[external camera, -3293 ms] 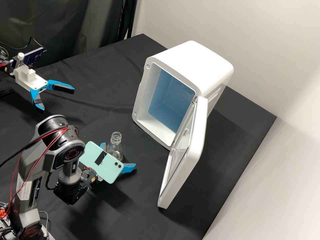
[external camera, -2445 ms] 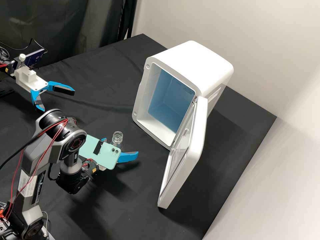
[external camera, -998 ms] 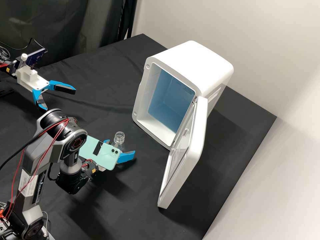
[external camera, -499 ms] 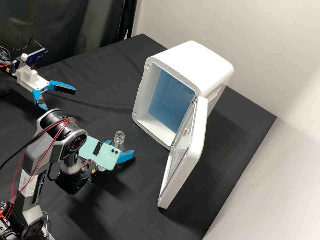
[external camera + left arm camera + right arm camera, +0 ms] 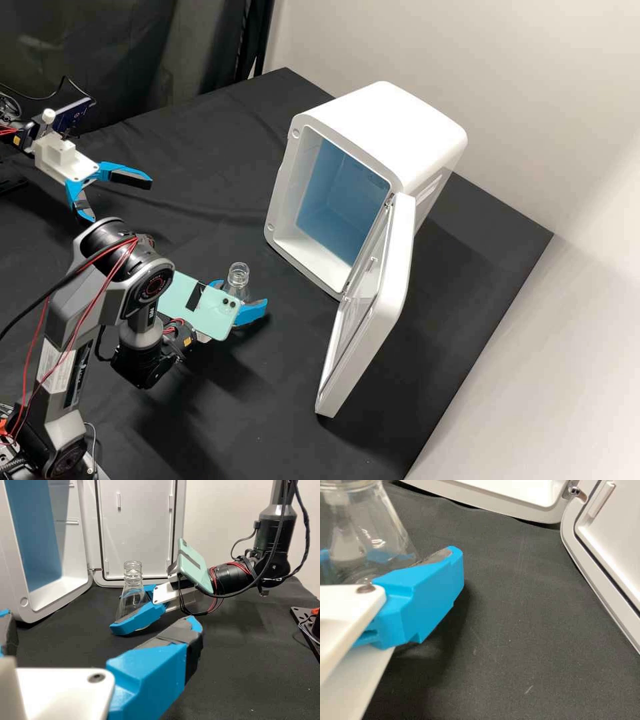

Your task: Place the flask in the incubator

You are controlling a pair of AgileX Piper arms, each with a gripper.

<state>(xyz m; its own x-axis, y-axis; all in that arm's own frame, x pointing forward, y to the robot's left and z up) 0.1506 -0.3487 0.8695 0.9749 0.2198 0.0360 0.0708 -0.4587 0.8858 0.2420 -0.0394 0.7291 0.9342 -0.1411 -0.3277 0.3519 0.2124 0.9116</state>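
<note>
Right pincer [image 5: 239, 295] around clear conical flask [image 5: 239, 275]

The right gripper [image 5: 239, 296] clasps an upright clear glass flask [image 5: 238, 277] on the black bench [image 5: 200, 153], near the white incubator [image 5: 400, 133], whose door [image 5: 393, 280] stands wide open, showing a blue interior. The left gripper [image 5: 117, 199] hovers well apart, fingers spread.

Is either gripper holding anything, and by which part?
The right gripper clasps the clear glass conical flask by its wide lower body, near the base; the open left gripper holds nothing.
</note>
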